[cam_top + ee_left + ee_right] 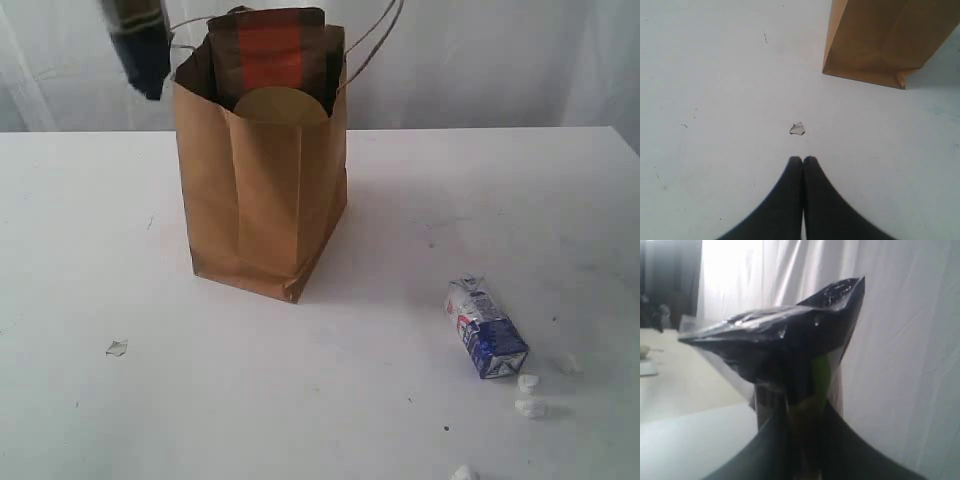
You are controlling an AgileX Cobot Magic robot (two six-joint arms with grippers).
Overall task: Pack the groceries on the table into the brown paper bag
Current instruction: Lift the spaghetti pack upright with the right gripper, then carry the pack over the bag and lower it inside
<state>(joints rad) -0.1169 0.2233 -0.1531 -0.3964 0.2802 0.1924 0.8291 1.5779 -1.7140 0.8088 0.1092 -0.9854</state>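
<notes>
**Right gripper [800,407] holds the blue-ended spaghetti packet [790,335] high beside the brown paper bag [262,200]**

Its jaws are clamped narrow on the packet, and the crinkled dark end juts past the fingertips. I read that end grip as deliberate. In the exterior view the packet hangs above the table [100,260], just left of the bag's mouth, and a long packet has to go in endwise. Room looks tight to me: the brown pouch with orange label [270,55] stands out of the top, with a tan lid [280,105] in front of it.

The right wrist looks out level at the curtain [900,315] rather than down, so I take the arm to be raised and reaching across. The arm itself is outside the exterior view.

My left gripper [802,160] is pressed shut on nothing. It is held well above bare table near a small scrap [797,128], apart from the bag. The small blue-white carton [487,328] lies on its side well to the right of the bag, not yet packed.
</notes>
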